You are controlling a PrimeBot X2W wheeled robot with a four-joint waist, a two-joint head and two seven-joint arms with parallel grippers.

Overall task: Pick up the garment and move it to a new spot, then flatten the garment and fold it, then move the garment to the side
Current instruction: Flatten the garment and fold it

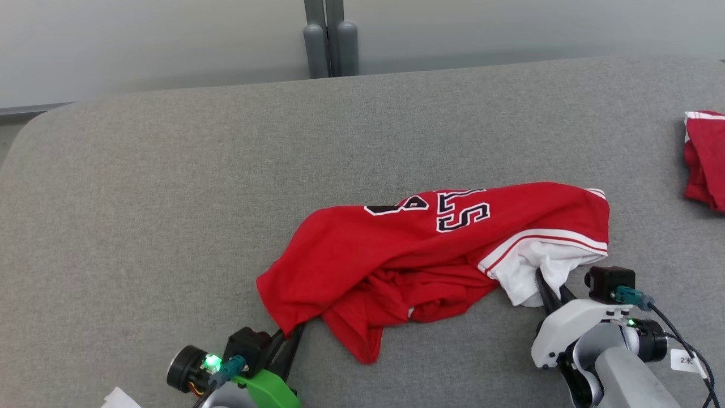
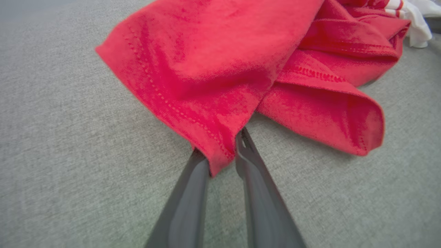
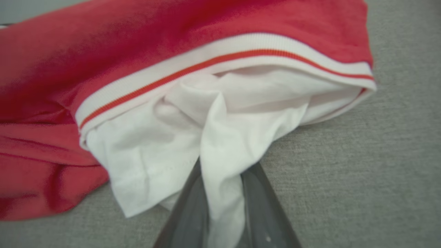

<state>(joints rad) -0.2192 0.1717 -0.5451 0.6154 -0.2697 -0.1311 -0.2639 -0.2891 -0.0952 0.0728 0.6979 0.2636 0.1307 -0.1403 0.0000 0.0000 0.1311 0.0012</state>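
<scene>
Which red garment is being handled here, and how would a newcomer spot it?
On the wide grey fabric table, look at the near side, toward the robot. The crumpled red jersey lies there. Unlike the red cloth bundle at the far right edge, it shows black-and-white lettering and white fabric under a striped band.

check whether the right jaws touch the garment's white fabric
Touching. Right wrist view: the garment's white fabric is pinched in the jaws of the right gripper.
</scene>
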